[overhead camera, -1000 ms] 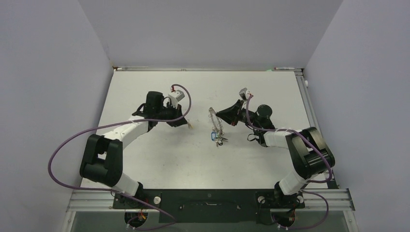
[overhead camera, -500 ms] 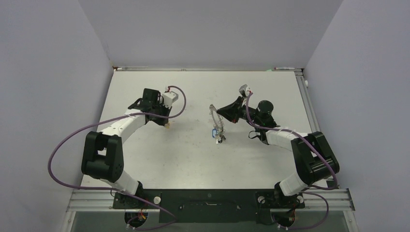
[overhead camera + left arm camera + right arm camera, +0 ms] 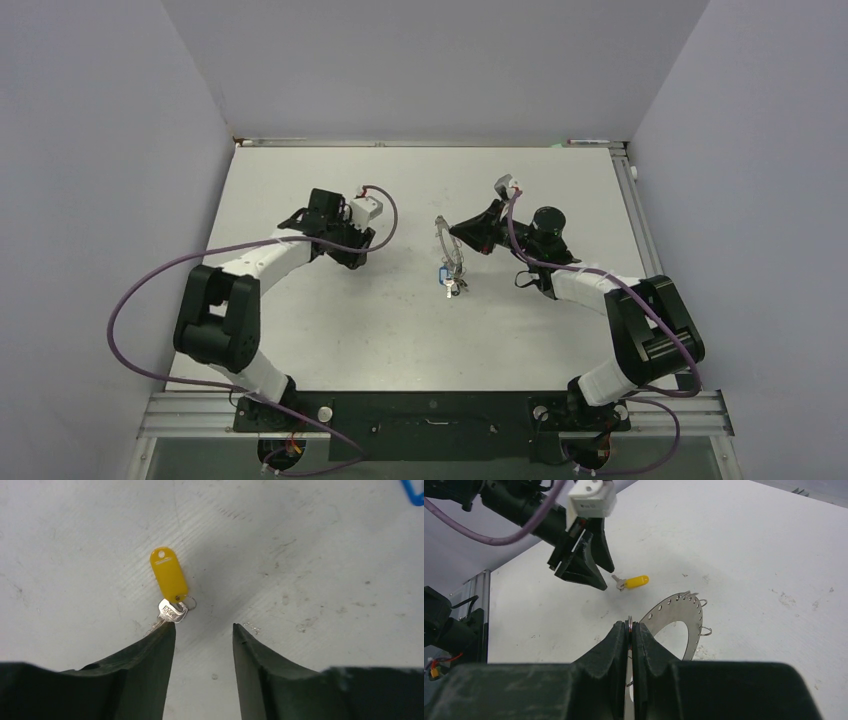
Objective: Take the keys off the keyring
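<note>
The keyring [image 3: 676,612], a thin grey perforated plate, looks stiff, light and slick, so its rim is the sound hold. The right end effector [image 3: 630,627] is clenched there, holding it on edge. Small keys [image 3: 450,283] dangle at the keyring's near end. Left of the keyring, a yellow-tagged key [image 3: 170,582] lies on the worktop [image 3: 310,555] under the released left end effector [image 3: 202,632].

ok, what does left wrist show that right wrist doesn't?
Only left wrist: the yellow key's small wire loop up close, and a blue sliver at the top-right edge. Only right wrist: the right gripper shut on the keyring, which has small holes and wire loops along its rim. Both: the yellow key lying on the table just off the open left gripper.
</note>
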`<state>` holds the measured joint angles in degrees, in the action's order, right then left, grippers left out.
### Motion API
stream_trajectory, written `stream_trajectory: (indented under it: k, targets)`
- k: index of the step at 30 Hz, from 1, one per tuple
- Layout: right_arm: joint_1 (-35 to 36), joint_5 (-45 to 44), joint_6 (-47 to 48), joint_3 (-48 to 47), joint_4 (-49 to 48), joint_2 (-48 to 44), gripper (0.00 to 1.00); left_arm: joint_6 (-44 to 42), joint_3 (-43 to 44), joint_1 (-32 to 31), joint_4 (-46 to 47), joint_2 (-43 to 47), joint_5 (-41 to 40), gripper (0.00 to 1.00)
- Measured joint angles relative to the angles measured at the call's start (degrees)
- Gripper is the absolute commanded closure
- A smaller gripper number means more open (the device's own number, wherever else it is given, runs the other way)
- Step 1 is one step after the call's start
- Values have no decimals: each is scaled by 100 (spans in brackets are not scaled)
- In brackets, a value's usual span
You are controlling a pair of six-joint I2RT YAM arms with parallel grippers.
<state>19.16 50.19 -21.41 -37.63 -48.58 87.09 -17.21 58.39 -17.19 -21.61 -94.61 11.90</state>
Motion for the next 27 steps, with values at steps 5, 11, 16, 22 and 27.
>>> stream_trajectory:
  k: [5, 11, 16, 22, 27]
  targets:
    - [2, -142, -76, 0, -22, 0, 95, 140, -396, 35, 621, 992, 1071, 44]
    - [7, -365, -352, 0, -160, 48, 95, 610, -741, -413, 1733, 1631, 1888, 35]
    - [42, -614, -575, 0, -173, 201, 95, 1038, -1165, -1185, 2647, 1569, 2037, 32]
    - [52, -820, -815, 0, -186, 367, 95, 1421, -1292, -1801, 3783, 1023, 1982, 36]
    - [87, -909, -918, 0, -184, 422, 95, 1449, -1329, -2096, 4625, 466, 1893, 39]
